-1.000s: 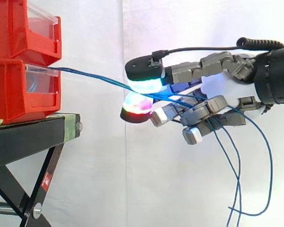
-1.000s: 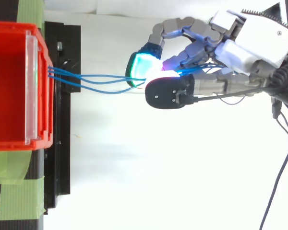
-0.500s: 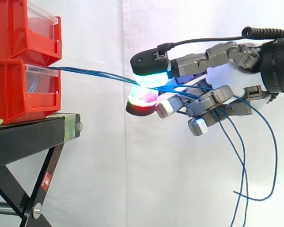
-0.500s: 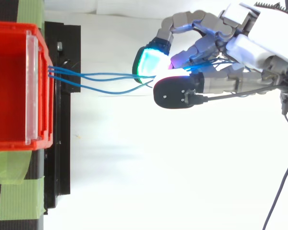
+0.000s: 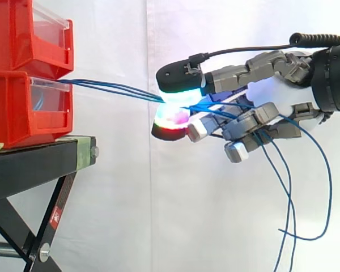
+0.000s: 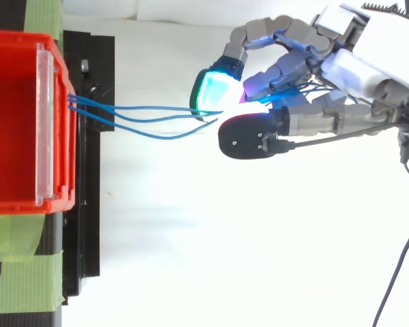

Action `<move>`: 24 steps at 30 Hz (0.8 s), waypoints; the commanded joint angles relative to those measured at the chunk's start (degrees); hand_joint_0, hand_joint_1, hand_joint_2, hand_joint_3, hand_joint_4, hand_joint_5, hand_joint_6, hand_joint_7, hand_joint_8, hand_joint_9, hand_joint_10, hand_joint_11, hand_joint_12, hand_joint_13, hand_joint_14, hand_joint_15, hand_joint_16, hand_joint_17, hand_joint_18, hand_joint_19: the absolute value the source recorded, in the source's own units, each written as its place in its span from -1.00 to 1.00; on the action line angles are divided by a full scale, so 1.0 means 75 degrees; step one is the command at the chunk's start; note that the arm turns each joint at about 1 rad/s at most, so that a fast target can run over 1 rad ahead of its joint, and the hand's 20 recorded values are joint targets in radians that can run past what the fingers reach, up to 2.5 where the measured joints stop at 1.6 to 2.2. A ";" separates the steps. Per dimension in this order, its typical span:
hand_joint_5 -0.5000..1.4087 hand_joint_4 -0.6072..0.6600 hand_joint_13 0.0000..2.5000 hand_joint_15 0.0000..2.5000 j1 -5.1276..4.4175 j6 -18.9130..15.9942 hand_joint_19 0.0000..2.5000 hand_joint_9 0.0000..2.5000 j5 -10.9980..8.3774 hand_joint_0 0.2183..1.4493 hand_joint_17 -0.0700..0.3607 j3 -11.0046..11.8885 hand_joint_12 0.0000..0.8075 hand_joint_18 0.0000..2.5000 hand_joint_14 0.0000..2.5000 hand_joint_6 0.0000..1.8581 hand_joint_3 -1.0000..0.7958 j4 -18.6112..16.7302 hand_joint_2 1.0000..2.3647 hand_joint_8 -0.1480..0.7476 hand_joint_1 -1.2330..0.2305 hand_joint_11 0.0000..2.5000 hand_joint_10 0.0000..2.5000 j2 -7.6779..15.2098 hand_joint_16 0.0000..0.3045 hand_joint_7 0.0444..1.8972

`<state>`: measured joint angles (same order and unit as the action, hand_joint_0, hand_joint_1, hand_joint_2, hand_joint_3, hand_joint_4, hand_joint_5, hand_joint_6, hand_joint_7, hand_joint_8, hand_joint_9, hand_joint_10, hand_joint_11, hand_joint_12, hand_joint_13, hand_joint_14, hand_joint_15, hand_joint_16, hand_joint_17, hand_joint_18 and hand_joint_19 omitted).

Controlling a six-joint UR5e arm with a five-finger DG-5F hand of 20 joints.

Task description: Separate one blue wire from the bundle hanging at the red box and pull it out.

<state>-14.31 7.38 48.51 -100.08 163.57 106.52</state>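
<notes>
Three blue wires (image 5: 116,89) (image 6: 143,117) run from the front of the lower red bin (image 5: 28,107) (image 6: 20,122) out to the right, stretched nearly level in the air. My hand (image 5: 255,105) (image 6: 313,88) hangs to the right of the bins, well clear of the stand, and is shut on the wires: a glowing green pad (image 5: 178,93) above and a red-glowing pad (image 5: 170,122) below pinch them. Past the pinch the wires pass through the curled fingers and droop in loops (image 5: 306,187) below the wrist. Whether one wire is held apart from the others I cannot tell.
A second red bin (image 5: 31,34) is stacked on the lower one. Both rest on a black stand (image 5: 39,164) with crossed legs and green tape (image 6: 24,279) on its top. A white curtain hangs behind.
Over the last second the hand rose slightly and shifted a little to the right, away from the bins. In the last half second it has hardly moved.
</notes>
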 commanded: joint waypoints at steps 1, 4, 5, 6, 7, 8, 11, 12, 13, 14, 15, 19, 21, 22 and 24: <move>-0.69 0.30 -0.11 0.03 -0.0002 0.0000 0.03 -0.22 0.0001 -0.36 -0.24 -0.0004 -0.19 -0.22 0.46 -0.12 -0.17 -0.0001 -0.97 0.07 -0.33 0.06 -0.99 0.0000 -0.73 0.09; -0.69 0.31 -0.11 0.02 0.0010 0.0000 0.02 -0.22 0.0001 -0.40 -0.22 0.0008 -0.20 -0.22 0.46 -0.12 -0.21 -0.0001 -0.97 0.08 -0.24 0.05 -0.99 0.0000 -0.72 0.09; -0.69 0.31 -0.11 -0.01 -0.0002 0.0000 0.02 -0.22 0.0001 -0.40 -0.22 -0.0004 -0.19 -0.22 0.47 -0.12 -0.22 -0.0001 -0.97 0.08 -0.23 0.05 -0.99 0.0000 -0.71 0.09; -0.69 0.31 -0.11 0.01 -0.0002 0.0000 0.01 -0.22 0.0001 -0.41 -0.22 0.0008 -0.18 -0.22 0.47 -0.12 -0.23 -0.0001 -0.98 0.09 -0.22 0.04 -0.99 0.0000 -0.71 0.09; -0.69 0.30 -0.11 0.01 -0.0002 0.0000 0.01 -0.22 0.0001 -0.42 -0.20 0.0008 -0.18 -0.22 0.48 -0.13 -0.25 -0.0001 -0.98 0.09 -0.21 0.04 -0.99 0.0000 -0.70 0.09; -0.69 0.30 -0.11 -0.01 -0.0002 0.0000 0.02 -0.22 0.0001 -0.43 -0.20 -0.0004 -0.19 -0.22 0.49 -0.14 -0.26 -0.0001 -0.98 0.09 -0.21 0.04 -0.99 0.0000 -0.70 0.10; -0.69 0.30 -0.11 -0.01 0.0010 0.0000 0.01 -0.22 -0.0011 -0.44 -0.20 -0.0004 -0.18 -0.21 0.49 -0.14 -0.27 -0.0001 -0.98 0.09 -0.21 0.04 -0.99 0.0000 -0.70 0.10; -0.69 0.30 -0.12 0.00 -0.0002 0.0012 0.01 -0.22 -0.0011 -0.44 -0.19 -0.0004 -0.18 -0.21 0.49 -0.14 -0.27 -0.0001 -0.98 0.09 -0.21 0.04 -0.99 0.0000 -0.70 0.10; -0.69 0.29 -0.12 -0.01 -0.0002 0.0012 0.01 -0.22 -0.0023 -0.44 -0.19 -0.0004 -0.18 -0.21 0.49 -0.14 -0.28 -0.0001 -0.98 0.09 -0.21 0.04 -0.99 0.0000 -0.70 0.10; -0.69 0.30 -0.12 0.00 -0.0002 0.0012 0.01 -0.22 -0.0023 -0.44 -0.19 -0.0004 -0.18 -0.21 0.49 -0.14 -0.28 -0.0001 -0.98 0.09 -0.21 0.04 -0.99 0.0000 -0.70 0.10; -0.69 0.30 -0.12 0.00 -0.0002 0.0012 0.02 -0.22 -0.0023 -0.44 -0.20 0.0008 -0.18 -0.21 0.49 -0.14 -0.28 -0.0001 -0.98 0.10 -0.20 0.04 -0.99 0.0000 -0.70 0.09; -0.68 0.30 -0.11 -0.01 -0.0002 0.0012 0.02 -0.21 -0.0023 -0.44 -0.20 0.0008 -0.18 -0.21 0.49 -0.14 -0.28 -0.0013 -0.98 0.09 -0.20 0.04 -0.99 0.0000 -0.70 0.10; -0.68 0.30 -0.11 -0.01 -0.0002 0.0012 0.02 -0.21 -0.0023 -0.43 -0.20 0.0008 -0.18 -0.21 0.48 -0.14 -0.28 -0.0024 -0.98 0.10 -0.20 0.04 -0.99 0.0000 -0.70 0.11; -0.68 0.30 -0.11 -0.01 -0.0002 0.0058 0.01 -0.21 -0.0023 -0.43 -0.20 -0.0004 -0.19 -0.21 0.48 -0.14 -0.28 -0.0024 -0.98 0.10 -0.20 0.03 -0.99 0.0000 -0.70 0.11; -0.68 0.30 -0.10 -0.01 -0.0002 0.0070 0.01 -0.21 -0.0023 -0.43 -0.19 -0.0004 -0.18 -0.20 0.48 -0.14 -0.28 -0.0013 -0.98 0.10 -0.19 0.04 -0.99 0.0000 -0.70 0.11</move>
<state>-14.31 7.70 48.34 -100.07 163.44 106.52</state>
